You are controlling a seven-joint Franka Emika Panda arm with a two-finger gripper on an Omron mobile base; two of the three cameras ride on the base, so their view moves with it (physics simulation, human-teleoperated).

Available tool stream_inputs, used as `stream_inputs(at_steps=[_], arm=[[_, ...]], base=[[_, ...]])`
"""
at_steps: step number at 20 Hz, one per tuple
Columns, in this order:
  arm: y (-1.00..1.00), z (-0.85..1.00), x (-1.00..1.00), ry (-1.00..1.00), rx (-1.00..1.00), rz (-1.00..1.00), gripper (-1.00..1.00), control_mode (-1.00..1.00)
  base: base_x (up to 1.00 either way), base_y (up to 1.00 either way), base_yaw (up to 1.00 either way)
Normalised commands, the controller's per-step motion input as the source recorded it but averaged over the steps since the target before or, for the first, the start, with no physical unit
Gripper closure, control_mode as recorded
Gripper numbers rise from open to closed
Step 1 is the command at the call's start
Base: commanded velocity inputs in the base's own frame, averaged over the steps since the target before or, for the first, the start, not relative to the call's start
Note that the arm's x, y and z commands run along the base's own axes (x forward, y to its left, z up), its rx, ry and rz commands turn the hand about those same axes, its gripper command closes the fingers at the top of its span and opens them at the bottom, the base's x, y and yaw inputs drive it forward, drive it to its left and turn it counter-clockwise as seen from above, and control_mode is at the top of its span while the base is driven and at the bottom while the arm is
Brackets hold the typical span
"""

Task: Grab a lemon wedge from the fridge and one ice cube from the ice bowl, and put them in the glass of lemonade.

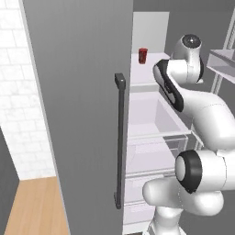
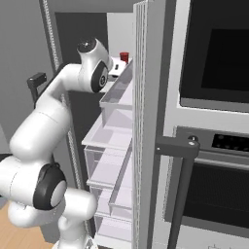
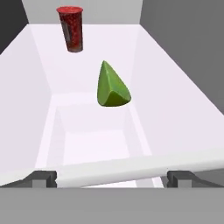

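Your gripper [image 3: 112,177] stands wide and empty, fingertips [image 3: 43,178] at the bottom corners of the hand view. Beyond them, centre frame, the lemon wedge [image 3: 113,85] sits on the fridge [image 1: 78,114] shelf. It looks light, soft and slick: pinch its flat flanks. Its long axis runs upward, tip toward the red cup [image 3: 71,29], upper left.

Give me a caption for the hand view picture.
Open gripper faces a green lemon wedge on a white fridge shelf, red cup behind.
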Motion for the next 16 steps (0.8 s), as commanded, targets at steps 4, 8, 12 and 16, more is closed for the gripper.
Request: stream_inputs(at_steps=[4, 8, 12, 16], arm=[[-0.06, 0.00, 0.45, 0.00, 0.00, 0.00, -1.00, -1.00], [0.00, -0.01, 0.55, 0.00, 0.00, 0.00, -1.00, -1.00], [-0.06, -0.06, 0.43, 0.00, 0.00, 0.00, -1.00, -1.00], [-0.13, -0.10, 0.39, 0.00, 0.00, 0.00, -1.00, -1.00]], base=[[0.00, 0.00, 0.00], [0.00, 0.00, 0.00], [0.00, 0.00, 0.00], [0.00, 0.00, 0.00]])
